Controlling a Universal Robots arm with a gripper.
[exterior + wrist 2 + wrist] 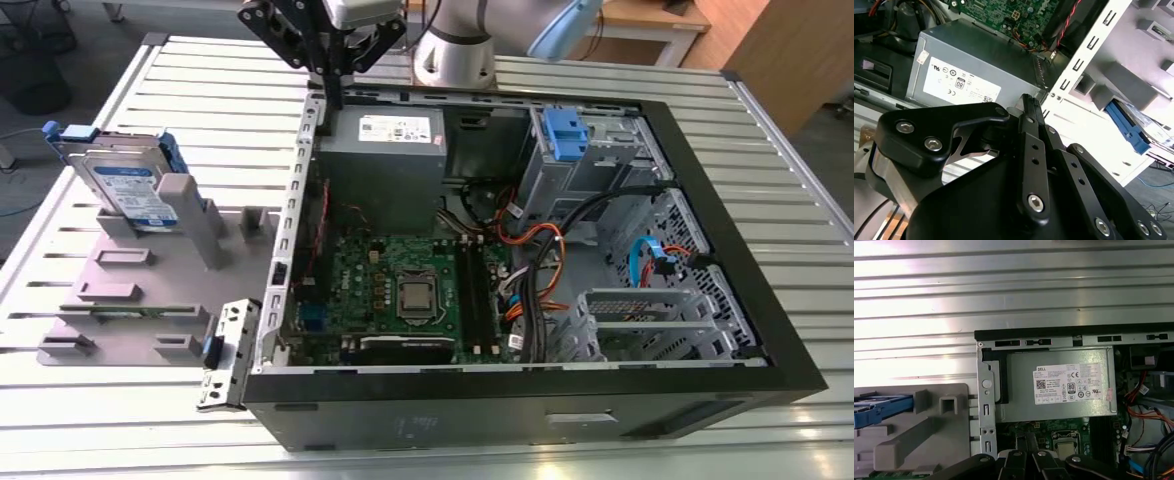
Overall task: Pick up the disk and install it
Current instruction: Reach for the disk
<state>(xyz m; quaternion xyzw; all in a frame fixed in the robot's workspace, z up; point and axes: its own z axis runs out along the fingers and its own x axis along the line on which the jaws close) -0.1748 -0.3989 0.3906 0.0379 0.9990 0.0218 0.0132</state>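
The disk (127, 185) leans in a grey holder (160, 270) near the table's (80, 400) edge on the exterior view's left. Its long axis seems steeply raised and its label tilts upward. The gripper (326, 90), jaws together and empty, hangs over the computer case's (534, 410) back rim (a low crossing could clip it).

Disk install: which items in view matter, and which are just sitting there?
Job: disk in grey stand; gripper, shut, empty, by case corner; case, open.
Idle: power supply; motherboard; blue bracket; cables.
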